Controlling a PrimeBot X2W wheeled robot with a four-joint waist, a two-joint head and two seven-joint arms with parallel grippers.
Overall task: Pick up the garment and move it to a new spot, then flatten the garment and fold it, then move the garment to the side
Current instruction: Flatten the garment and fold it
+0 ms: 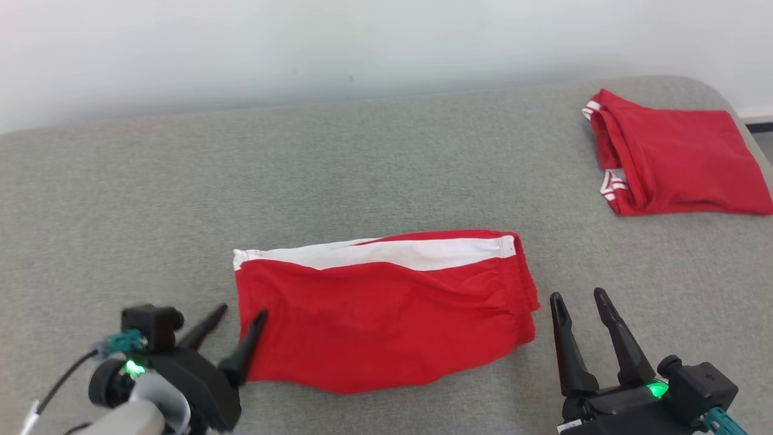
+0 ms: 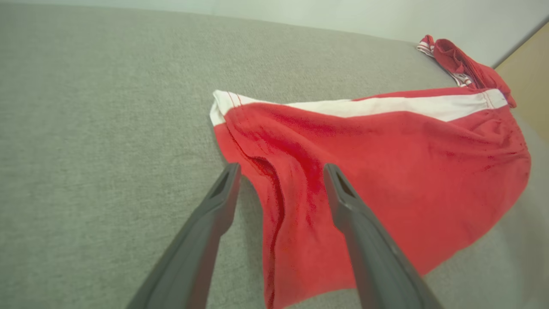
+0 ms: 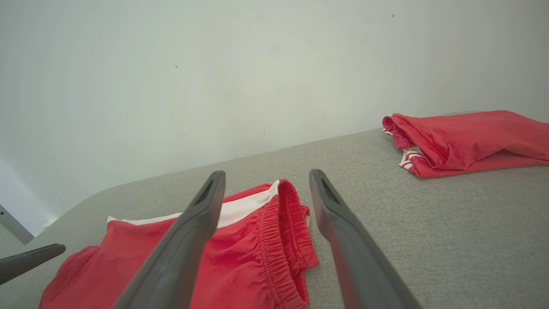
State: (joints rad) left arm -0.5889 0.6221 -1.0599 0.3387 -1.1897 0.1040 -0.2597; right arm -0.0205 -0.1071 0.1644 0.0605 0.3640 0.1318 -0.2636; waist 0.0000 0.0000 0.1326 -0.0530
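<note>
place: indoor room (home or lab unclear) | cues: grey fabric surface (image 1: 181,181), white wall (image 1: 362,42)

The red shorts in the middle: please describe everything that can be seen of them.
The red shorts look like soft knit cloth, with a white side stripe along the far edge and a gathered elastic waistband at the robot's right end. They lie flat, slightly wrinkled, on the grey fabric surface. The open left gripper straddles their left hem; whether a finger touches the cloth cannot be told.

Two red garments (image 1: 386,314) (image 1: 676,163), two claws (image 1: 244,310) (image 1: 577,293), one grey surface (image 1: 181,181).
</note>
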